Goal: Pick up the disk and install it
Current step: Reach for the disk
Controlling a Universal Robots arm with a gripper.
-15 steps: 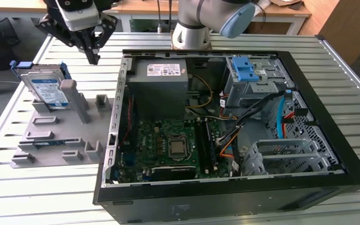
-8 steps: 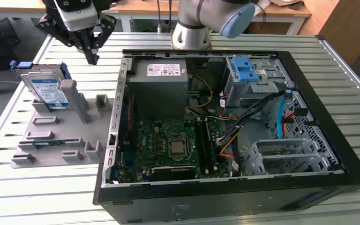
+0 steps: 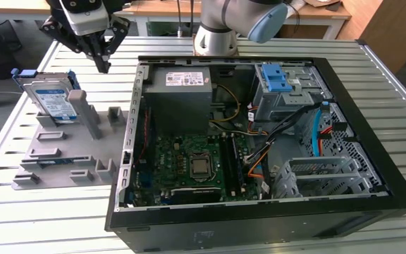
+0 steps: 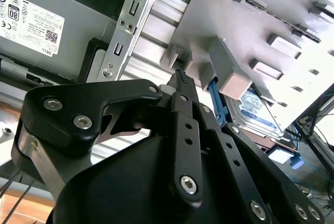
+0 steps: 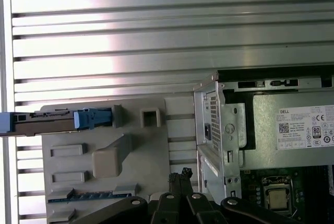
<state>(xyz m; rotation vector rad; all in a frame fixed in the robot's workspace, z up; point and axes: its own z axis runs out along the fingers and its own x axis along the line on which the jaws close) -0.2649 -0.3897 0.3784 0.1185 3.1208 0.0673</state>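
Tool (image 3: 103, 64) pinched shut on nothing, near the disk (image 3: 51, 98) (standing on edge, long axis roughly upright).

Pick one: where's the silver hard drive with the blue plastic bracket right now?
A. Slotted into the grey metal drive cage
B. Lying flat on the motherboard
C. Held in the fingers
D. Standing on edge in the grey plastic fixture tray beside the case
D: the silver hard drive in its blue plastic bracket stands on edge in the grey plastic fixture tray, on the exterior view's left of the black computer case. The gripper hangs above, empty.
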